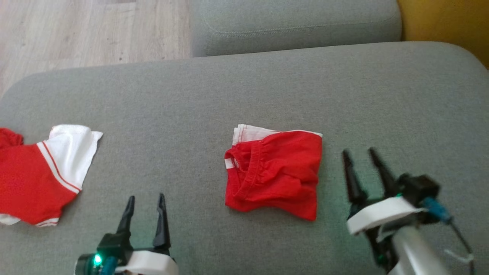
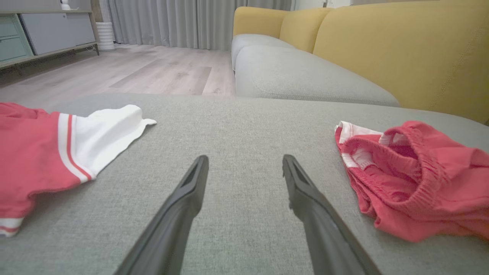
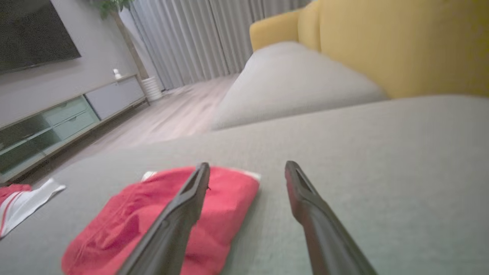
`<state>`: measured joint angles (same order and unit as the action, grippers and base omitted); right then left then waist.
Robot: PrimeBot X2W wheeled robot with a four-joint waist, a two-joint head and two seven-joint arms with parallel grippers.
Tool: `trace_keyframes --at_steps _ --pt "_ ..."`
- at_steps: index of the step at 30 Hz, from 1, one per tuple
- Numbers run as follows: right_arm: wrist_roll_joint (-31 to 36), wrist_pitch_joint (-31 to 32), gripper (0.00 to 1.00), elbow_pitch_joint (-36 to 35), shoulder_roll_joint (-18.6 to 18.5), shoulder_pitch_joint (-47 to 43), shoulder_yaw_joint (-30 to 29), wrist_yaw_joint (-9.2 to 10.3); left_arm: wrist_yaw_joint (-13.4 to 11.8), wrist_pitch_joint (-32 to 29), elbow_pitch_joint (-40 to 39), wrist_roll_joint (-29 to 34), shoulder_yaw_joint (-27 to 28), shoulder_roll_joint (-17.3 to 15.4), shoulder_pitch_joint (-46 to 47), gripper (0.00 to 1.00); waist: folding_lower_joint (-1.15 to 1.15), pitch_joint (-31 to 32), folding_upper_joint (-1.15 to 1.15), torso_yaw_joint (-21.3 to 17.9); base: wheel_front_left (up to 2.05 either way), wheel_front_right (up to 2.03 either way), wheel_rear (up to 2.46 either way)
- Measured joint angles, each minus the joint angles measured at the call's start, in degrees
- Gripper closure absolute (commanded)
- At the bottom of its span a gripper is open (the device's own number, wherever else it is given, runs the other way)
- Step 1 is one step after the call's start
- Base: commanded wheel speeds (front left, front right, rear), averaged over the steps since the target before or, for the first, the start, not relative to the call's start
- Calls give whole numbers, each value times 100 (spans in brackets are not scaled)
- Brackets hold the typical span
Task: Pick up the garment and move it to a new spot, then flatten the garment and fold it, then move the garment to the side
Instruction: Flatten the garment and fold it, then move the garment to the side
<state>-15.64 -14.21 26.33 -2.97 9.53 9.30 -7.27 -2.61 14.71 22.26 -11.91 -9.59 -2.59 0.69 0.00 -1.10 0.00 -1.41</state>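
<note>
**Folded Garment Judged Ready to Be Moved Aside**

In the head view, the folded red garment [image 1: 273, 173] was seen lying in the middle of the grey sofa cushion [image 1: 244, 88], with white trim showing at its far edge. The right gripper [image 1: 358, 151] was held just to the right of it, fingers apart and nothing between them. The left gripper [image 1: 146, 196] was held nearer and well to the left, likewise spread and empty. A second garment [image 1: 42, 173], red and white, was spread at the cushion's left edge.

In the left wrist view, bare cushion was seen between the splayed fingers. The folded garment [image 2: 416, 179] lay to the right, its elastic waistband bunched upward.

In the blurred right wrist view, the folded garment [image 3: 164, 217] was partly covered by one finger; contact could not be judged.

The fold was judged done and only the move aside left. All layers should be pinched together at one edge and the stack carried level, so that nothing is shed, to a spot apart from the second garment.

What was in the cabinet [image 3: 57, 122] compartments and the white bin [image 3: 152, 88] could not be made out.
</note>
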Motion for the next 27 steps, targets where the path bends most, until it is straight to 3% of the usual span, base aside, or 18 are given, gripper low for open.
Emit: trace_keyframes --at_steps 5,17,22,27 --pt "400 -1 0 -489 1 -44 -380 0 -35 -1 -149 160 76 0 -1 0 0 38 0 -49 0 0 0" --pt "431 -16 0 -256 4 -425 -342 0 -37 -1 -272 247 164 0 -206 0 0 17 0 -34 0 0 0" --pt "149 -15 0 142 8 -291 36 -1 -35 -1 -259 237 41 -1 -195 0 0 -140 0 44 0 0 0" --pt "-108 -15 0 800 5 431 354 0 -32 -1 -209 214 -93 -1 -34 0 0 -384 0 196 0 0 0"
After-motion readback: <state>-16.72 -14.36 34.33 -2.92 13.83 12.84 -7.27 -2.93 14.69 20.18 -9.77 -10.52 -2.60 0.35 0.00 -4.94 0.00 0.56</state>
